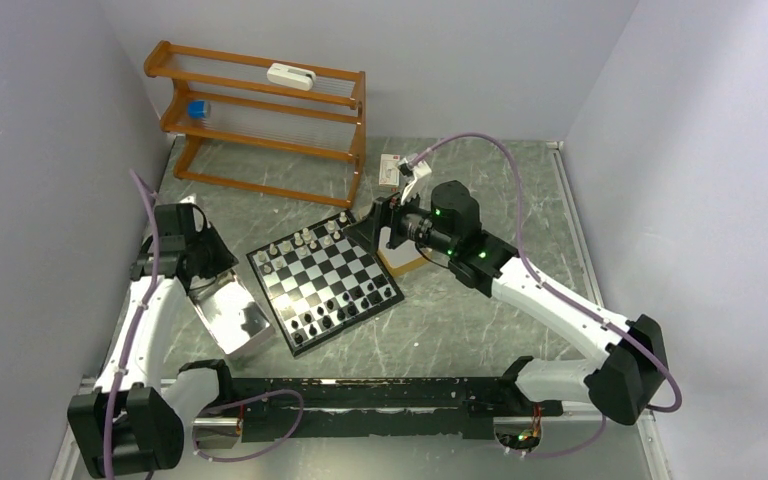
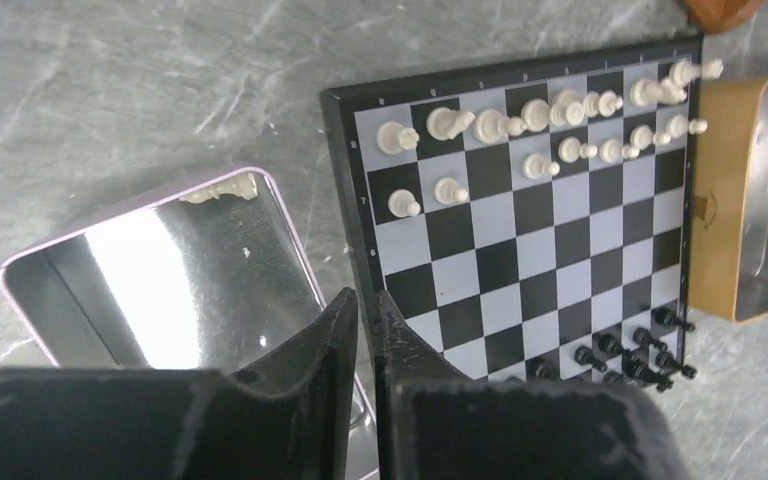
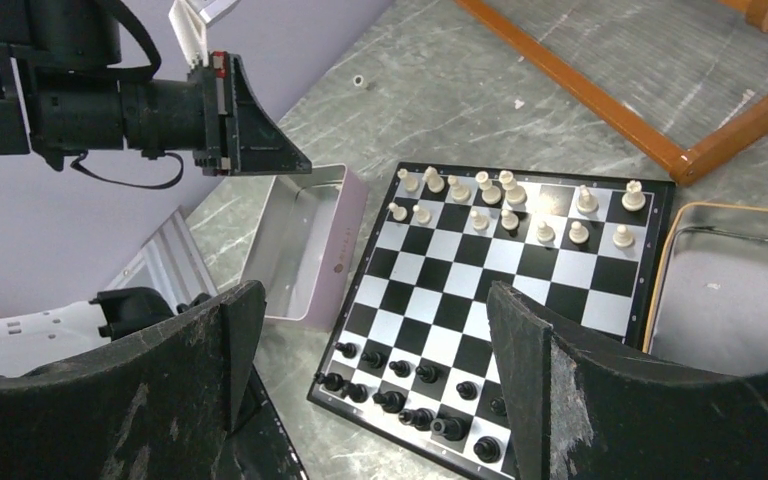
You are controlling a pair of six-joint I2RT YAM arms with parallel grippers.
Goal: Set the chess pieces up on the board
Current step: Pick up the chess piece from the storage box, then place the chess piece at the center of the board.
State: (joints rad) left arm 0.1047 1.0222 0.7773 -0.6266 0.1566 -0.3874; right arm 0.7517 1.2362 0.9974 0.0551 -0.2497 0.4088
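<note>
Right tool (image 3: pixel 375 305), jaws apart and empty, hangs by a corner of the board (image 3: pixel 480 285) with white pieces (image 3: pixel 509 219) just ahead; left tool (image 2: pixel 367 305), pinched together, sits over the tray (image 2: pixel 190 280), board to its right, so right tool nearer.

Middle rows of the board (image 1: pixel 325 283) lay bare, an open lane between the white pieces (image 1: pixel 300 243) crowding its far-left edge and the black pieces (image 1: pixel 345 308) lining its near-right edge. Silver tin (image 1: pixel 228 312) sat just beside the near-left edge, with only a thin wedge of table (image 1: pixel 480 330) between. Gold-rimmed tin (image 1: pixel 412 262) sat against the far-right edge. Wooden rack (image 1: pixel 260 120) filled the table's far-left corner. Right gripper (image 3: pixel 375 295) hung wide-jawed over the board's far corner, and left gripper (image 2: pixel 365 305) hung over the silver tin. Bare table ran off the board's near-right edge.
</note>
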